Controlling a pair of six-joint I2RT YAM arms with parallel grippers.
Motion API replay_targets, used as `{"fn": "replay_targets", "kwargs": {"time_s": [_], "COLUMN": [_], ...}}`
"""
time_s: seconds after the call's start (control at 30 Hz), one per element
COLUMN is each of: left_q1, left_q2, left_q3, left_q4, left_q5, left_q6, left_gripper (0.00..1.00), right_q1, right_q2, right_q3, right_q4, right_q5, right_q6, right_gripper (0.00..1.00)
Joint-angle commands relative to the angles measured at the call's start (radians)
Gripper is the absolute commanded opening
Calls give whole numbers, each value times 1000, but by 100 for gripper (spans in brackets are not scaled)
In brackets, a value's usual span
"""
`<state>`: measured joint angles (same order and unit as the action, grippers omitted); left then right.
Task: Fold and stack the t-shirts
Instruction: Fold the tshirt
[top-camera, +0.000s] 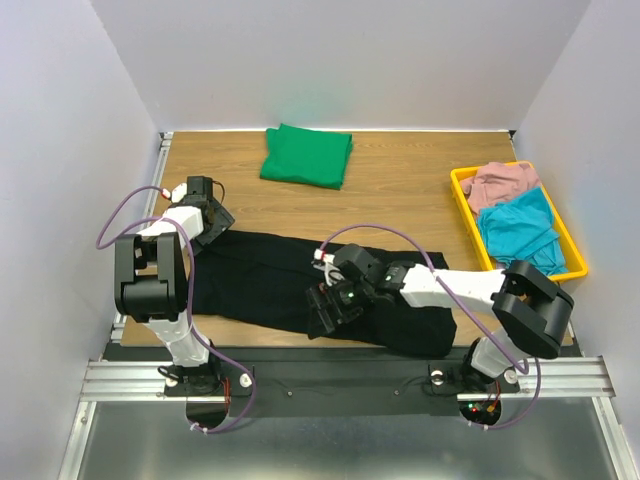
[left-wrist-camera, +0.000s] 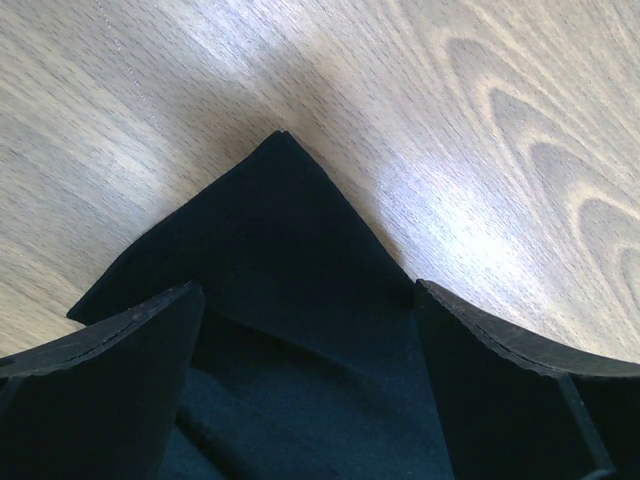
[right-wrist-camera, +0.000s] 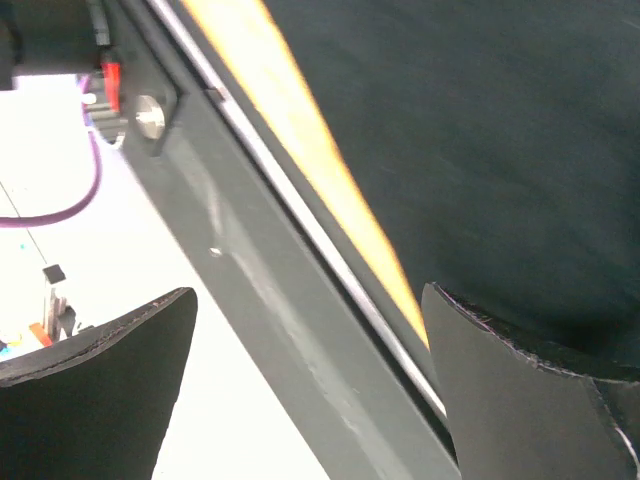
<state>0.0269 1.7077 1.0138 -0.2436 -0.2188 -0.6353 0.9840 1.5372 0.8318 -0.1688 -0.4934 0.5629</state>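
Large black cloth t-shirt (top-camera: 260, 275) along near edge of surface (top-camera: 400, 190); folded green cloth t-shirt (top-camera: 306, 155) at far edge | left end effector (left-wrist-camera: 305, 300) wide over black corner; right end effector (right-wrist-camera: 310, 300) wide, straddling near edge | risk: we may clip the rail (right-wrist-camera: 280, 300), missing cloth.

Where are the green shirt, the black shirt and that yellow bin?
green shirt (top-camera: 306, 156): top view, middle of the folded cloth.
black shirt (top-camera: 255, 280): top view, its spread-out left half.
yellow bin (top-camera: 460, 200): top view, its left rim.
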Motion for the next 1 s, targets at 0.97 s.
{"fn": "replay_targets", "kwargs": {"time_s": [0.97], "left_q1": [11], "left_q2": [-63], "left_q3": [-40], "left_q4": [-25], "left_q5": [-8], "left_q6": [22], "left_gripper": [98], "right_q1": [-157], "right_q2": [-219], "right_q3": [-125], "right_q4": [-247], "right_q5": [432], "right_q6": [172], "right_gripper": [100]}}
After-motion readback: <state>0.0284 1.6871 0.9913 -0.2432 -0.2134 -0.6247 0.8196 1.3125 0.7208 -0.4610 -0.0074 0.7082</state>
